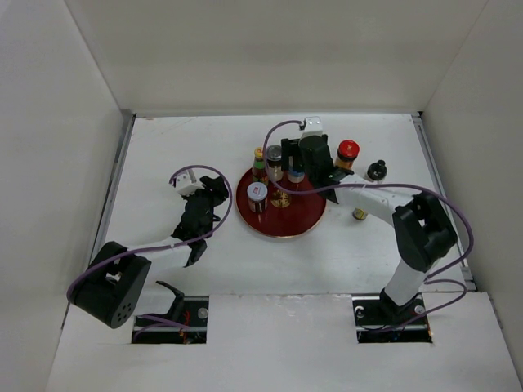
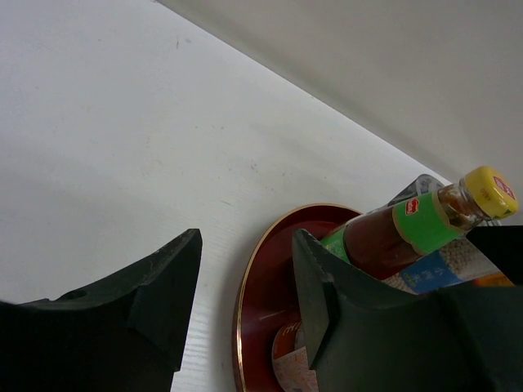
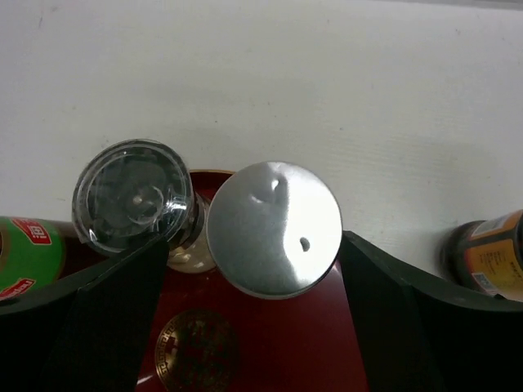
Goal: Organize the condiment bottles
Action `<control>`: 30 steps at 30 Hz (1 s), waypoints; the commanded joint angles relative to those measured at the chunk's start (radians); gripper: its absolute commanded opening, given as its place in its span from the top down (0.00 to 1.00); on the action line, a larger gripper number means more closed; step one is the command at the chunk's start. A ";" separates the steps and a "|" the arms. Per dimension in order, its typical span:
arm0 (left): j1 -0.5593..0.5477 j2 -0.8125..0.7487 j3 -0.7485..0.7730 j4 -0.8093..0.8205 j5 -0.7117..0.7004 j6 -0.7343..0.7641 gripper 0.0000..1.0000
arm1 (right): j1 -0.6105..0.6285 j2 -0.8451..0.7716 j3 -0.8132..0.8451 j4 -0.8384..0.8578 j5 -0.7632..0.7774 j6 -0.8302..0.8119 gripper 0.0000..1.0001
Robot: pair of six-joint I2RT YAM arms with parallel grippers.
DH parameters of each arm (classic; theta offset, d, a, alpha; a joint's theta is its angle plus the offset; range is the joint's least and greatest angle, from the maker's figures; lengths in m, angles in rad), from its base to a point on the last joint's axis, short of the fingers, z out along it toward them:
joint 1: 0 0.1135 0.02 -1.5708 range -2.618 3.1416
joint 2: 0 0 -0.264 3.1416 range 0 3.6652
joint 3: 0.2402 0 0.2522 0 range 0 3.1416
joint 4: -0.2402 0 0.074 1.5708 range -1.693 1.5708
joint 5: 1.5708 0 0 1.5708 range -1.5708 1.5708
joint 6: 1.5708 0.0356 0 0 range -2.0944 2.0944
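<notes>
Risk first. The right gripper [image 3: 253,245] stood over the far part of the red tray [image 3: 327,351] with its jaws spread wide and gripping nothing. The silver-capped bottle [image 3: 274,229] stood upright on the tray between them. One finger had clear space beside the cap. The other appeared level with the cap's edge, and I could not tell whether it touched.

The clear-topped bottle [image 3: 135,202] stood just beside the silver-capped one, close over the first finger. In my judgement, any sideways drift as this arm lifted away would catch one of the two and tip it into its neighbours. The bottles on that side of the tray were packed close, with the yellow-capped bottle [image 1: 259,163] next in line.

Second hazard. The left gripper [image 2: 245,241] hung low over the table [image 2: 122,122] near the tray's rim, jaws somewhat apart and empty. A careless advance could nudge the tray and upset the white-capped jar [image 1: 257,194] standing alone on its near part.

Off the tray, on the table to its right, stood the red-capped jar [image 1: 347,152] and the black-capped bottle [image 1: 376,170]. A small bottle [image 1: 359,214] lay nearer the rim, too small to tell whether upright. If it was on its side, it might roll when approached.
</notes>
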 commanded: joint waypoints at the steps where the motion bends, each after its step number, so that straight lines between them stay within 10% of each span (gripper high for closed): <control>1: 0.003 -0.002 0.013 0.040 0.017 -0.008 0.54 | 0.005 -0.099 0.023 0.050 0.022 0.008 0.06; 10: 0.009 -0.008 0.013 0.034 0.017 -0.011 0.54 | -0.163 -0.292 -0.071 0.007 0.042 0.063 0.00; 30: 0.013 0.001 0.023 0.014 0.029 -0.011 0.54 | -0.326 0.062 0.197 -0.320 0.008 0.100 0.00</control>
